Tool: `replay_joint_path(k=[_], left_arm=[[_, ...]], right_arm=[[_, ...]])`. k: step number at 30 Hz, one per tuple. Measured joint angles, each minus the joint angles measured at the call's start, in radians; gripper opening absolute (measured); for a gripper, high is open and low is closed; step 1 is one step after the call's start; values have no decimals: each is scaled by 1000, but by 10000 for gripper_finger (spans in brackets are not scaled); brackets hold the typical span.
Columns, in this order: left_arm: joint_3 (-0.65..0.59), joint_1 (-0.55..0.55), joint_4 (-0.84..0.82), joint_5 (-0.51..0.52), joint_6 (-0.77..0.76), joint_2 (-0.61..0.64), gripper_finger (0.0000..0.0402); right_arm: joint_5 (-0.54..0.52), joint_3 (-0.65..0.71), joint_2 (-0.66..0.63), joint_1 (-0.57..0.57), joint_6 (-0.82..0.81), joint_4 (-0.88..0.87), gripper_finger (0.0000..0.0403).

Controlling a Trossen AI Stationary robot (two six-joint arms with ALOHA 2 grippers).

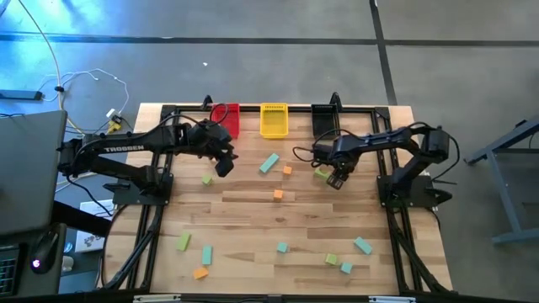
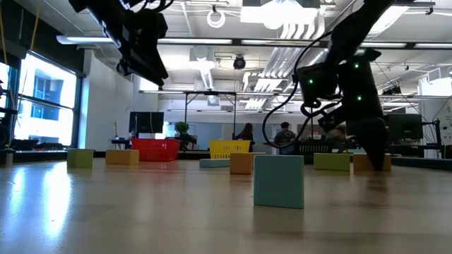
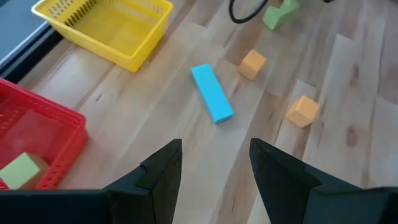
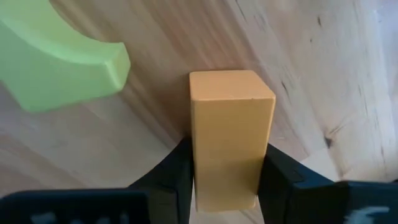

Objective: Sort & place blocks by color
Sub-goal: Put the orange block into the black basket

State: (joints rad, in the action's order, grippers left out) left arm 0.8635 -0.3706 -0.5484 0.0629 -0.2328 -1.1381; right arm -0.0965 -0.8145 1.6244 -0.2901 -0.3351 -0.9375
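1. Right gripper [image 4: 225, 180] is low over the tabletop [image 1: 253, 227], right of centre toward the far side. Its two fingers press both sides of an orange block [image 4: 229, 134], which lies flat between them, base at or very near the wood.
2. A light green curved piece [image 4: 59, 59] lies just beside that orange block, not touching it.
3. Left gripper [image 3: 214, 165] is raised above the tabletop near the red bin [image 1: 226, 118], fingers spread apart with nothing between them.
4. Red bin holds one light green block [image 3: 22, 169]. The yellow bin [image 3: 106, 28] next to it shows no blocks in the left wrist view. The black bin [image 1: 323, 118] sits at the far edge behind the right arm; contents probably not readable from above.
5. Between the arms: a teal bar [image 3: 212, 93] and two orange cubes [image 3: 252, 64] [image 3: 303, 111], each apart from the others.
6. Most remaining blocks, green, teal and orange, lie scattered along the near side; one teal cube [image 2: 279, 180] is closest to the low camera.
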Motion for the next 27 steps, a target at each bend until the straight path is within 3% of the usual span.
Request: replay_joint_path(k=[11, 21, 27], left_arm=[[0, 0, 0, 2, 0, 0, 174], [0, 0, 0, 1, 0, 0, 174], [0, 0, -4, 1, 0, 0, 174]], right_arm=[[-10, -146, -105, 0, -23, -45, 107], [-191, -380, -112, -22, 23, 18, 107], [-305, -445, -112, -76, 70, 115, 107]])
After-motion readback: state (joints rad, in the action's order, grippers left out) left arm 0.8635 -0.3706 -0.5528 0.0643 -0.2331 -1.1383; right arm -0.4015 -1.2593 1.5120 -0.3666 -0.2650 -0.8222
